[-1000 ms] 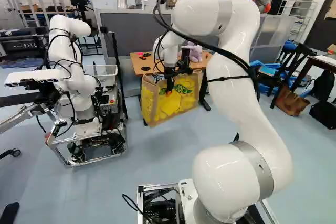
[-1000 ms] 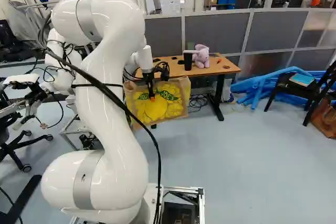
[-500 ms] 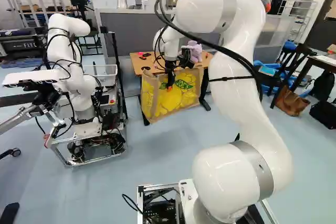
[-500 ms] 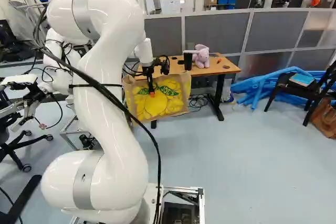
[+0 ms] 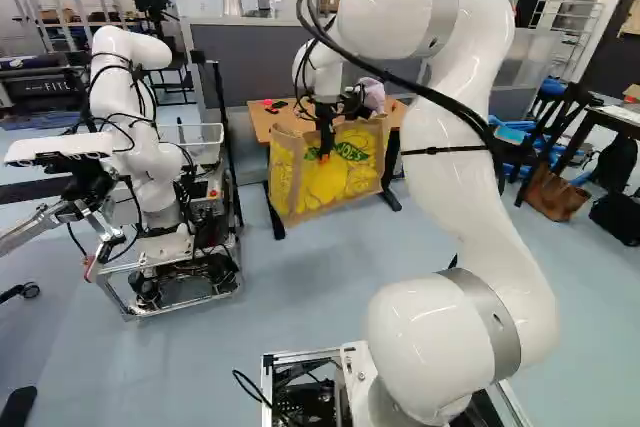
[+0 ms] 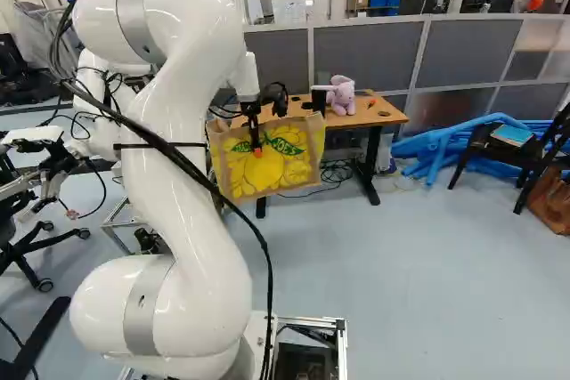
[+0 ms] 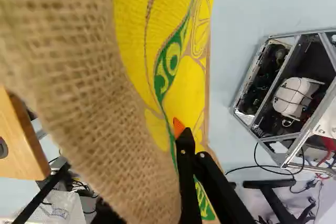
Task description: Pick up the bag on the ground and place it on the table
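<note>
In the left base view my gripper points down at the front of the burlap bag, which has yellow fruit and green leaves printed on it. The bag hangs off the floor, somewhat tilted, before the front edge of the wooden table, its top about level with the tabletop. In the wrist view the gripper is shut, an orange tip showing against the printed panel; blurred burlap beside it hides the other finger and the exact place of the grip. A corner of the tabletop shows beyond the bag.
A purple plush toy and a black cup stand on the table. Another robot on a wheeled frame is at the left. Blue tubes and a dark chair are right of the table, a grey partition behind it.
The arm has shifted, carrying the hanging bag a little higher; the bag's tilt has changed, and its bottom now hangs farther from the floor. The base has not moved.
</note>
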